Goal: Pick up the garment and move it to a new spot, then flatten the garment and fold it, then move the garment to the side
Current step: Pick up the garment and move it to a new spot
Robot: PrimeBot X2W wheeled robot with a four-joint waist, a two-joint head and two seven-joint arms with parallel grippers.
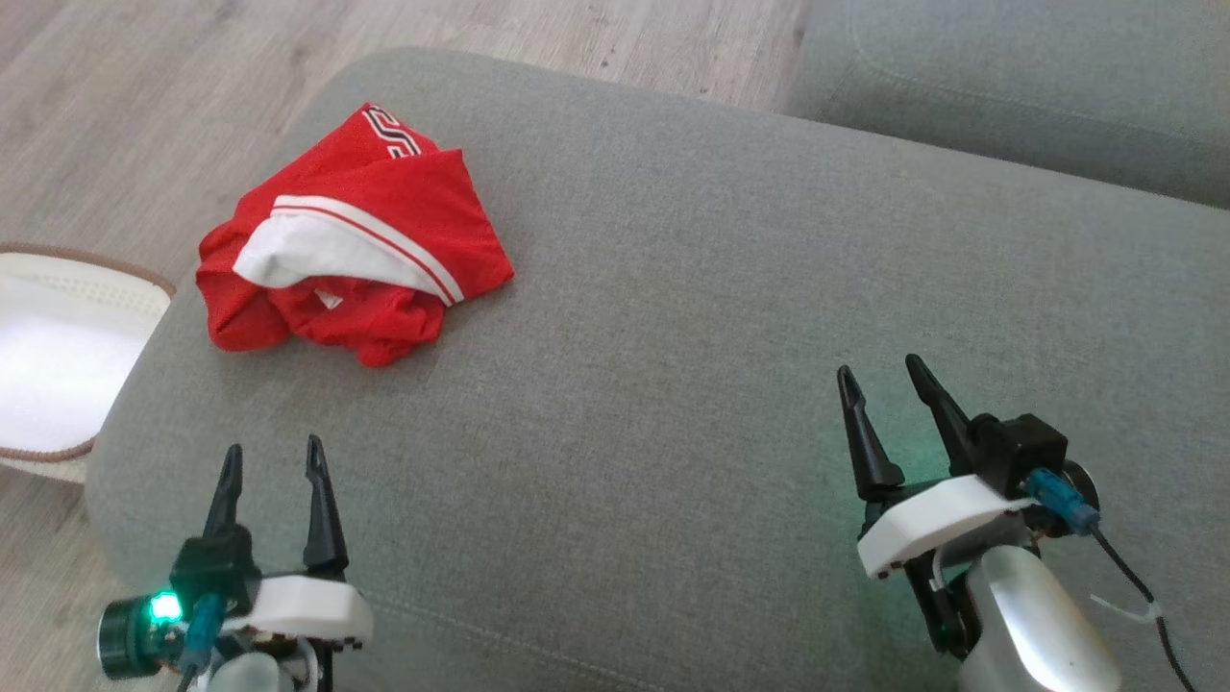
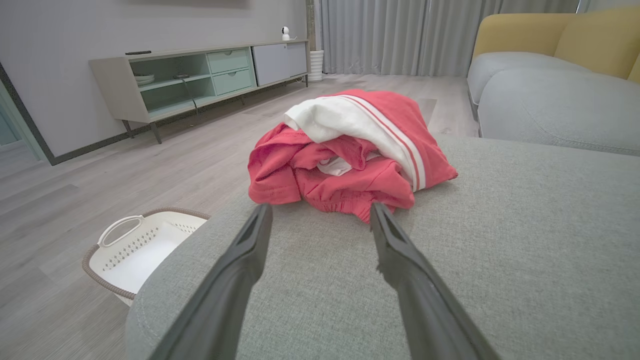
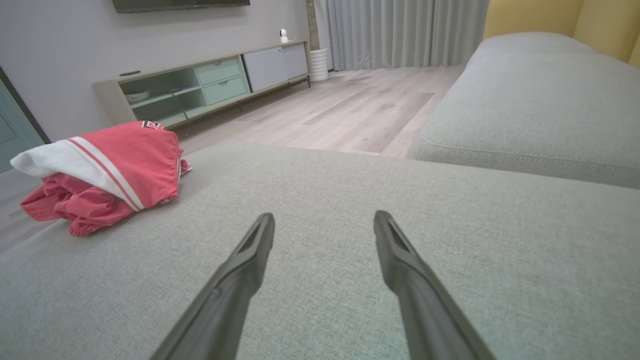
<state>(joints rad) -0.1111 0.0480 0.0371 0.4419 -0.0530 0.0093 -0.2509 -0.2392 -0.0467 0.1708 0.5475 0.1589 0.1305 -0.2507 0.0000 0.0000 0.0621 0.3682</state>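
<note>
Nothing of the task looks done: the red-and-white garment (image 1: 351, 245) lies crumpled, possibly shorts, near the grey cushion's (image 1: 692, 327) far left corner (a white basket (image 1: 58, 356) sits on the floor beside that edge). The left gripper (image 1: 272, 448) and right gripper (image 1: 878, 367) hover empty, fingers apart, short of it. Pickup, flattening, folding and setting aside all remain.

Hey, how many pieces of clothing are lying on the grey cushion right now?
1: a crumpled red and white garment near the far left corner of the cushion, ahead of the left gripper. It's bunched up, so a second piece could be hidden inside.
</note>
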